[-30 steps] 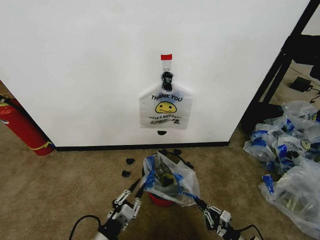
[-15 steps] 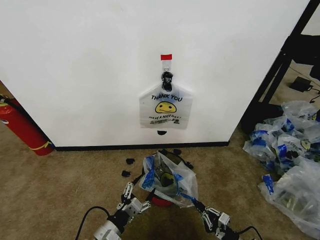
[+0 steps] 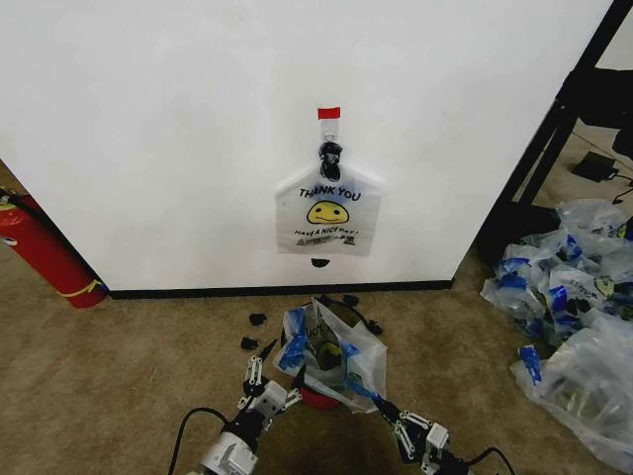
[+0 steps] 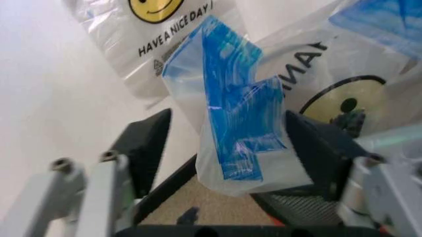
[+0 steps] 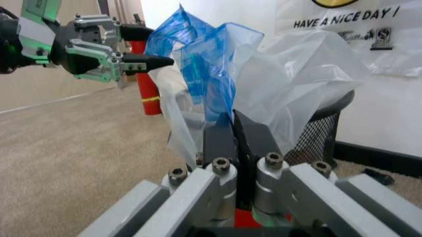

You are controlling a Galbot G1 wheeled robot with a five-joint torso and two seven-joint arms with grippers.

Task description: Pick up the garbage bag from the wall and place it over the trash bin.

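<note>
The thin see-through blue-patched garbage bag is draped upright over the small red trash bin, pinched by the right gripper; the left gripper, jaws spread empty, has been lowered to the bag's edge.

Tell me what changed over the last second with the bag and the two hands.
The left hand let go of the garbage bag; its fingers now stand open beside the blue handle. The right hand stays shut on the bag's other side. The bag stays draped over the trash bin.
</note>
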